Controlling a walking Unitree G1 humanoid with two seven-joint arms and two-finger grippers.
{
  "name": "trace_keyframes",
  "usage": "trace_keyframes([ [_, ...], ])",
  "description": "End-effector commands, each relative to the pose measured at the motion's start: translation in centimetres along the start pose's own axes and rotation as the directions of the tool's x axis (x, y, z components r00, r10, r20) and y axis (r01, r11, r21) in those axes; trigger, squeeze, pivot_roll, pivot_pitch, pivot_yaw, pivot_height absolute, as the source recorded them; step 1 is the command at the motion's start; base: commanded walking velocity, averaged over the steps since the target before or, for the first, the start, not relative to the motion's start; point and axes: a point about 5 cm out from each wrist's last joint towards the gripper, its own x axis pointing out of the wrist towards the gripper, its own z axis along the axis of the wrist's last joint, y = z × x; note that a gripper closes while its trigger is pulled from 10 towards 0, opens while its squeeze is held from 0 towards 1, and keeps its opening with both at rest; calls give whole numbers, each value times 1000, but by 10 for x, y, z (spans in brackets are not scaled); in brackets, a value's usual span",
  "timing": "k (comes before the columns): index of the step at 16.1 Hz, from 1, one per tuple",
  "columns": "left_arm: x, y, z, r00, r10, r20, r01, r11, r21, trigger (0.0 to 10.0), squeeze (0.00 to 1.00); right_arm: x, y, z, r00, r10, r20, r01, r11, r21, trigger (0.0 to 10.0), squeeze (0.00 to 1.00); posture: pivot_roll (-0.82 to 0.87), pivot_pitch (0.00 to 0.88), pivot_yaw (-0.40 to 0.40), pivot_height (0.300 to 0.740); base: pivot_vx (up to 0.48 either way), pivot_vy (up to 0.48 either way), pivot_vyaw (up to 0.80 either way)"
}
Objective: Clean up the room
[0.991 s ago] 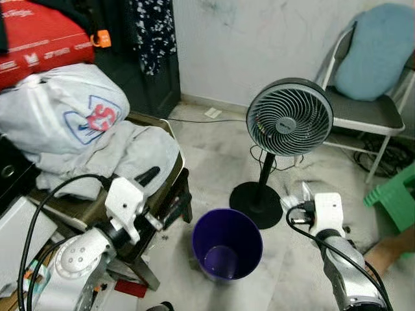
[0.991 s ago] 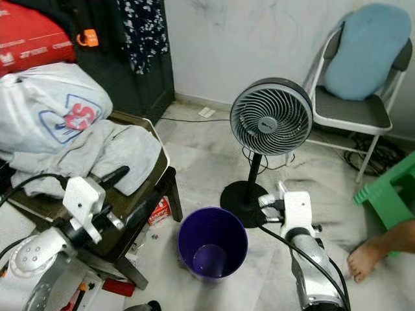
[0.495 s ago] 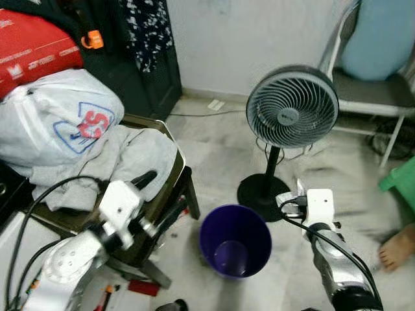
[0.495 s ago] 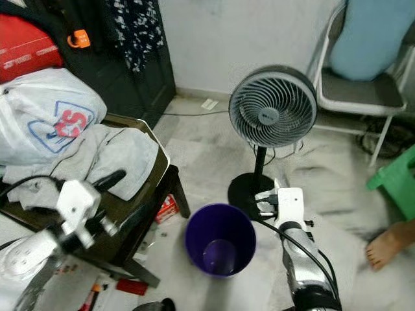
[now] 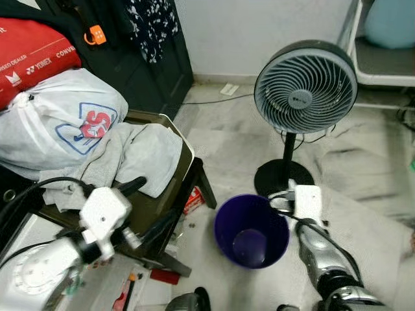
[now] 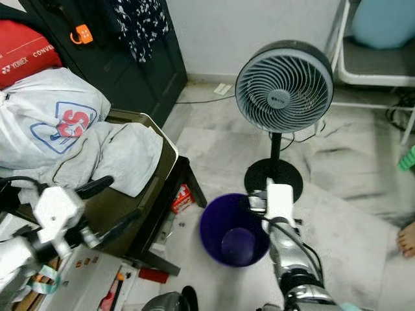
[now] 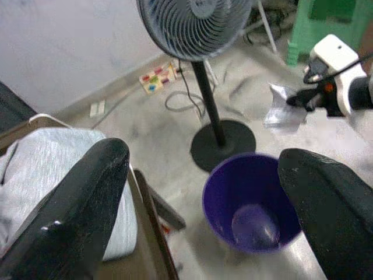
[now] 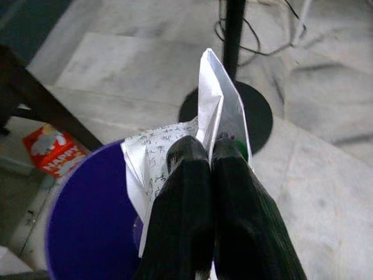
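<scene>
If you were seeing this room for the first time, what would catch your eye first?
First, the round purple plastic bin on the pale floor, with the right gripper pinching a crumpled white paper wrapper at its rim. Just behind stands a grey pedestal fan, and to the robot's left a dark chair is piled with a grey garment and a white printed bag.

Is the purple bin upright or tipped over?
Upright: the bin stands on the floor with its round mouth facing up and its inner bottom showing.
</scene>
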Motion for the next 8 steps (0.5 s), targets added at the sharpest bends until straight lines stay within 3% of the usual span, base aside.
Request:
trace_keyframes([
  [1,-6,1,2,1000,-11,-16,11,1000,-1,10000,0,0,8,-2,1000,6,-7,-6,1000,19,10000,0,212,230,244,740,0,0,0],
  [4,1,6,7,998,-55,-29,55,998,-4,10000,0,0,12,-4,1000,13,-15,-13,1000,9,10000,0,218,245,266,740,0,0,0],
  [8,11,-1,7,997,-80,-16,79,997,-23,10000,0,0,21,-7,999,16,-34,-16,1000,3,10000,0,205,247,282,740,0,0,0],
])
